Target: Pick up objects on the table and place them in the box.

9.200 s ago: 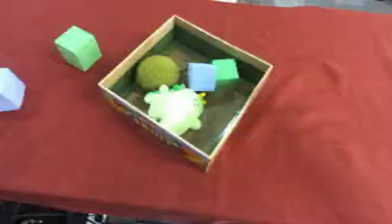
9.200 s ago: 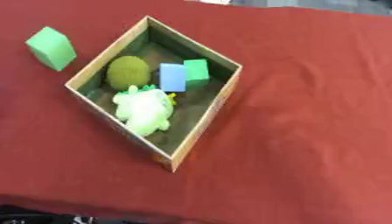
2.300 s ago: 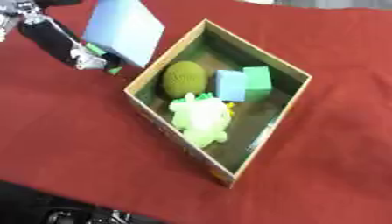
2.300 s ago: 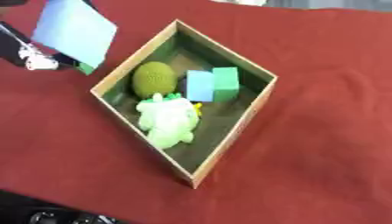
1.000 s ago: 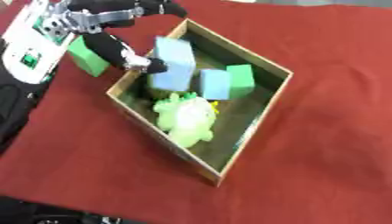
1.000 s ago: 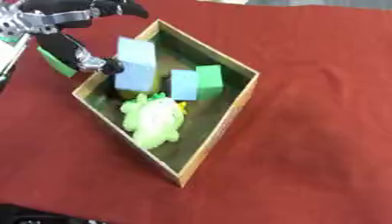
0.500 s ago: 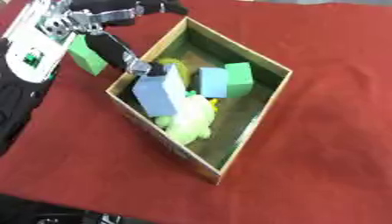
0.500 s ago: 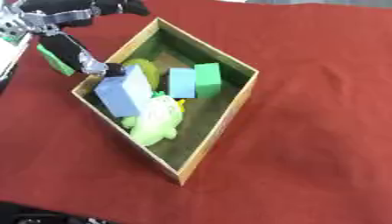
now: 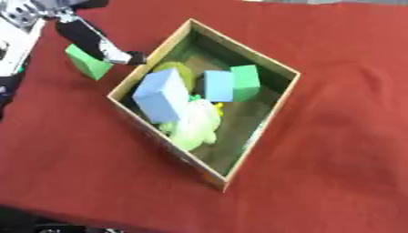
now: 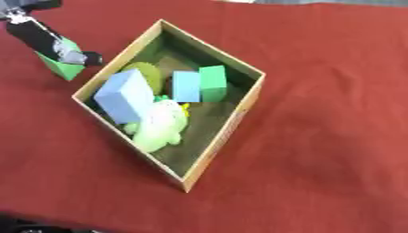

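Left eye view shows our left hand (image 9: 99, 42) empty with fingers straight beside the box (image 9: 261, 134), so next we pull away from the green block (image 9: 86, 63) just left of it.

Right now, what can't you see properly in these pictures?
- The left hand: cut off by the top-left edge in both eye views; its dark and silver fingers show, but not all of the arm behind them.
- The right hand: in neither view.
- The green block outside the box: partly behind those fingers.
- The round olive thing: mostly hidden by the big blue block.
- The pale green toy: too blurred to name.
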Available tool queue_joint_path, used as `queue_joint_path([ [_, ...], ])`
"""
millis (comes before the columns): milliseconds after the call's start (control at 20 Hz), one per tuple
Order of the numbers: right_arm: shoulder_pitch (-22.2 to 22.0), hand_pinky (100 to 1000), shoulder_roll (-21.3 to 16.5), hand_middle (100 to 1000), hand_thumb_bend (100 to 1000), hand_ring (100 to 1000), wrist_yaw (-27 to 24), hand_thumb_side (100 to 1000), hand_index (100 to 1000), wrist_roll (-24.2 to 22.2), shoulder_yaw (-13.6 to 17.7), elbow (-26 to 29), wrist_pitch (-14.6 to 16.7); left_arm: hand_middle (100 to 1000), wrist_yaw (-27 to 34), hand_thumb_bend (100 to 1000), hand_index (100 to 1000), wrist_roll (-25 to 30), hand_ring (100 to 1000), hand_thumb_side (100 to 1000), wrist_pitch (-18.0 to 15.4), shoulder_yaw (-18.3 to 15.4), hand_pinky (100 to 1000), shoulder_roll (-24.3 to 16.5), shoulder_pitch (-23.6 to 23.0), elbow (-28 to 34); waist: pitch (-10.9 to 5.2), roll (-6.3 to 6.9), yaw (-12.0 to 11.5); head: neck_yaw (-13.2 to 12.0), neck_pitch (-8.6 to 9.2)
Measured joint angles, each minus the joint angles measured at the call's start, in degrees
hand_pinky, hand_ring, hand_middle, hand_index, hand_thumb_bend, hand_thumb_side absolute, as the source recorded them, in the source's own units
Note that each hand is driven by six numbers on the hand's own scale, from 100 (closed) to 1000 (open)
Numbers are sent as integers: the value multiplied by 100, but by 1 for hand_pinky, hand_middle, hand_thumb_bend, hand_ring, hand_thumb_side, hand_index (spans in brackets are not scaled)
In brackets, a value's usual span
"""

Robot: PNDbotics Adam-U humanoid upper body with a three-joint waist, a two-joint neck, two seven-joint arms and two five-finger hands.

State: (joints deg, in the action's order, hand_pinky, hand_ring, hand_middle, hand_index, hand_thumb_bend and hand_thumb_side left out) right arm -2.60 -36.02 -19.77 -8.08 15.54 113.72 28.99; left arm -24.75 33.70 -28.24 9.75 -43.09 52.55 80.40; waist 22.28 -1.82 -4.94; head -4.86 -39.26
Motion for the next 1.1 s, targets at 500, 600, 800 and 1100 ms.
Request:
queue_joint_path([
  [500, -4, 987, 0, 572, 100, 1000, 50, 470, 817, 28, 31, 0, -12, 892, -634, 730, 958, -326, 989, 350, -484, -301, 979, -1090, -688, -340, 0, 9, 63, 159, 2],
  [600, -4, 987, 0, 572, 100, 1000, 51, 470, 817, 35, 31, 0, -5, 896, -777, 735, 958, -392, 990, 349, -551, -301, 979, -1200, -796, -326, 0, 9, 95, 213, 4],
  [800, -4, 987, 0, 572, 100, 1000, 51, 470, 817, 37, 32, 0, -3, 896, -986, 735, 958, -474, 990, 349, -634, -297, 979, -1283, -907, -301, 0, 13, 132, 293, 8],
  [1100, -19, 989, 17, 569, 100, 1000, 85, 470, 817, 34, 34, 0, -7, 908, -1043, 711, 958, -530, 983, 335, -690, -291, 973, -1287, -948, -325, 9, 32, 320, 280, 172],
])
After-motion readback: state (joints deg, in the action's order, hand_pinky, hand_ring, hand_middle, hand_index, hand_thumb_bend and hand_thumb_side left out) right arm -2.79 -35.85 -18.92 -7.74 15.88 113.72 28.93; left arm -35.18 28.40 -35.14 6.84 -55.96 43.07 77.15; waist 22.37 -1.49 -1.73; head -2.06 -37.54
